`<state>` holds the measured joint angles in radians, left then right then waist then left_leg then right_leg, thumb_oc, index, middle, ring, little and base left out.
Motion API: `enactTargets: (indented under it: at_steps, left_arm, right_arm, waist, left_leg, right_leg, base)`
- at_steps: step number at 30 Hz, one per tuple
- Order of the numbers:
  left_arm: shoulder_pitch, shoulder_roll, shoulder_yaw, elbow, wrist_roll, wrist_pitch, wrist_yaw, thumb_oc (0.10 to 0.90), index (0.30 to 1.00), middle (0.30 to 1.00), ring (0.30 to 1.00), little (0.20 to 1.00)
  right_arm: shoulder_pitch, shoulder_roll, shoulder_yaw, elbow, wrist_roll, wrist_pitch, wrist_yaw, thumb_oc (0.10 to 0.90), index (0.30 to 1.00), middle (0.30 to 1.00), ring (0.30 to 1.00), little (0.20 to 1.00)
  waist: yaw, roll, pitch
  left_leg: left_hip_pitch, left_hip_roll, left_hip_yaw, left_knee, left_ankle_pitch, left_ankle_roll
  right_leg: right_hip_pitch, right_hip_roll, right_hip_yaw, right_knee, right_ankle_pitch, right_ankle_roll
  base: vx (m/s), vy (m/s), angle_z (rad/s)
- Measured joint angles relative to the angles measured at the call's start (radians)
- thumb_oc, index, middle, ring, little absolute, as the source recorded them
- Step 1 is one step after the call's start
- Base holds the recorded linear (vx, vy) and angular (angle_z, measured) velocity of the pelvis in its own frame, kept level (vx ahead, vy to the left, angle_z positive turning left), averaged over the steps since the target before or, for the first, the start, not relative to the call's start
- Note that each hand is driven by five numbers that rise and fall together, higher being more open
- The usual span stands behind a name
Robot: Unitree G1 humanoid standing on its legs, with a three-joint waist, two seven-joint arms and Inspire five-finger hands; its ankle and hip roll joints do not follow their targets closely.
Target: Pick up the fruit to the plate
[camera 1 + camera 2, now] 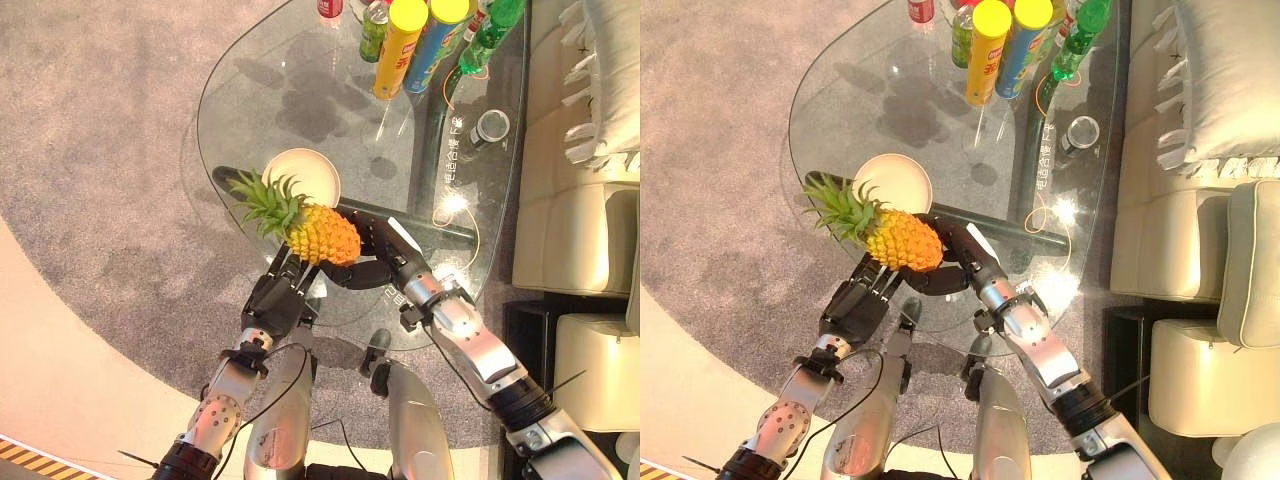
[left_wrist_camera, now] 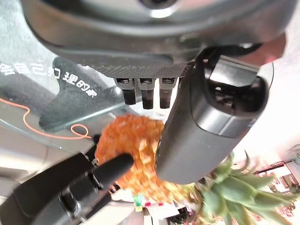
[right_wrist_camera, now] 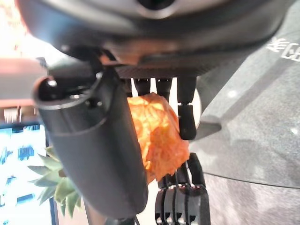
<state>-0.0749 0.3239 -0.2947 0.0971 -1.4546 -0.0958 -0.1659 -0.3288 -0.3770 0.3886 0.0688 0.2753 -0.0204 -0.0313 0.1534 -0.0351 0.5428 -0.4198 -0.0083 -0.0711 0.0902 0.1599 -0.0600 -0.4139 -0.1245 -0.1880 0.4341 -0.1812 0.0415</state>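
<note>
A yellow-orange pineapple with a spiky green crown (image 1: 310, 228) was held up between the two dark hands above the near edge of the rounded clear glass table (image 1: 262, 90), its crown pointing toward 10 o'clock. The left hand (image 1: 281, 297) was seen at 7 o'clock of the fruit, its fingers and thumb open and nearly straight by the underside of the pineapple's body, as was shown in the left wrist view where the thumb (image 2: 206, 122) lay across the orange skin. The right hand (image 1: 378, 252) was placed at 4 o'clock of the fruit, its fingers wrapped round the pineapple's blunt end. The fruit was thus clasped by the right hand only and not set down.

Just beyond the crown, at 12 o'clock of the pineapple, a round cream plate (image 1: 308, 172) was seen lying on the glass, with nothing seen on its visible part. Farther off, toward 1 o'clock at the table's far edge, a yellow cylindrical tube (image 1: 398, 45), a blue tube with a yellow cap (image 1: 437, 40) and green plastic bottles (image 1: 490, 35) were stood together. A cream leather sofa (image 1: 575, 225) was seen at 3 o'clock, beside the table
</note>
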Motion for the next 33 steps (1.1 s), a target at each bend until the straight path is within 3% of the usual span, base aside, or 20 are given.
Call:
enactTargets:
  at_steps: [9,19,26,33]
  left_arm:
    - [-0.034,-0.017,0.041,-0.039,0.022,-0.017,0.001,0.8,0.9,0.9,0.9,0.9]
    - [-0.035,-0.04,0.035,-0.039,0.022,-0.025,0.001,0.8,0.9,0.9,0.9,0.9]
    - [-0.033,-0.04,0.036,-0.04,0.023,-0.027,0.001,0.8,0.9,0.9,0.9,0.9]
    - [-0.031,-0.038,0.035,-0.04,0.025,-0.027,0.004,0.8,0.9,0.9,0.9,0.9]
  right_arm:
    - [0.081,0.059,-0.053,0.0,-0.001,-0.017,-0.099,0.1,0.3,0.3,0.3,0.2]
    - [0.09,0.061,-0.055,0.0,0.002,-0.016,-0.147,0.1,0.3,0.3,0.3,0.2]
    - [0.104,0.062,-0.055,0.0,0.034,-0.011,-0.141,0.1,0.3,0.3,0.3,0.2]
    - [0.102,0.029,-0.051,0.0,0.033,0.027,-0.071,0.1,0.3,0.3,0.3,0.2]
  waist:
    - [-0.05,0.005,0.0]
    - [-0.048,0.018,0.001]
    - [-0.049,0.018,0.001]
    - [-0.048,0.019,0.001]
  left_leg:
    - [0.002,0.0,0.007,-0.001,0.0,0.001]
    - [-0.001,0.001,0.009,-0.002,0.0,0.001]
    - [-0.005,-0.001,0.012,-0.002,-0.001,0.001]
    - [-0.007,-0.001,0.012,-0.002,-0.001,0.001]
  right_leg:
    - [-0.002,-0.001,0.003,0.001,0.0,0.0]
    - [-0.01,0.0,0.005,0.006,-0.001,0.0]
    - [-0.025,-0.004,0.009,0.025,-0.011,-0.003]
    - [-0.026,-0.004,0.009,0.027,-0.012,-0.003]
  base:
    - [0.0,0.043,-0.01]
    - [0.0,0.0,0.0]
    - [0.0,0.0,0.0]
    - [0.0,0.0,0.0]
